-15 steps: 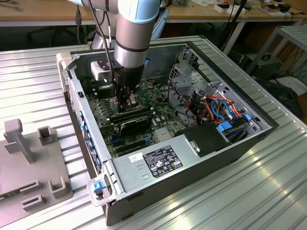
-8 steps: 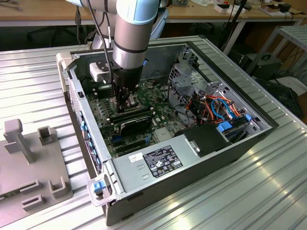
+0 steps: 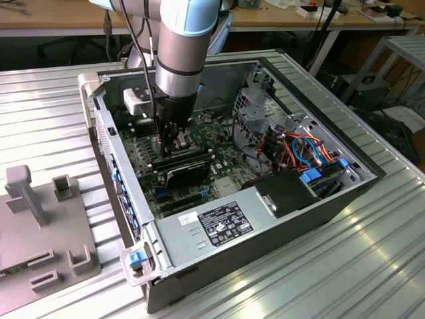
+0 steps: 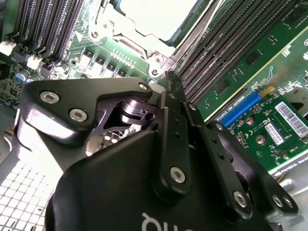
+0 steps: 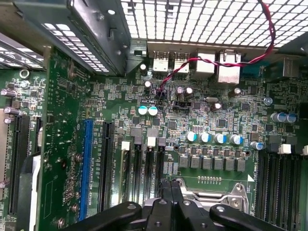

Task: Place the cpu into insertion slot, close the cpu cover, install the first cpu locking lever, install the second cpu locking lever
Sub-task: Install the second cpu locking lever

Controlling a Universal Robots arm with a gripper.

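Observation:
In the exterior view my gripper [image 3: 174,141] reaches straight down into the open computer case [image 3: 265,226], over the green motherboard [image 3: 143,156]. Its fingers are shut, tips together, in both wrist views [image 4: 171,79] [image 5: 171,190]. Just beyond the tips the cpu [image 4: 154,19] shows its bright silvery top, seated in the insertion slot, whose metal edging [image 5: 231,198] borders it. The cpu cover [image 4: 107,21] frames the chip. A thin shiny locking lever [image 4: 192,41] runs along the socket's side and ends close to my fingertips; I cannot tell whether they touch it.
Long black memory slots [image 4: 226,53] flank the socket on both sides. A green expansion card [image 4: 269,125] lies beyond them. The case's perforated rear wall [image 5: 202,19] and a red-black wire [image 5: 211,57] stand near. A grey fixture plate [image 3: 40,226] lies outside the case.

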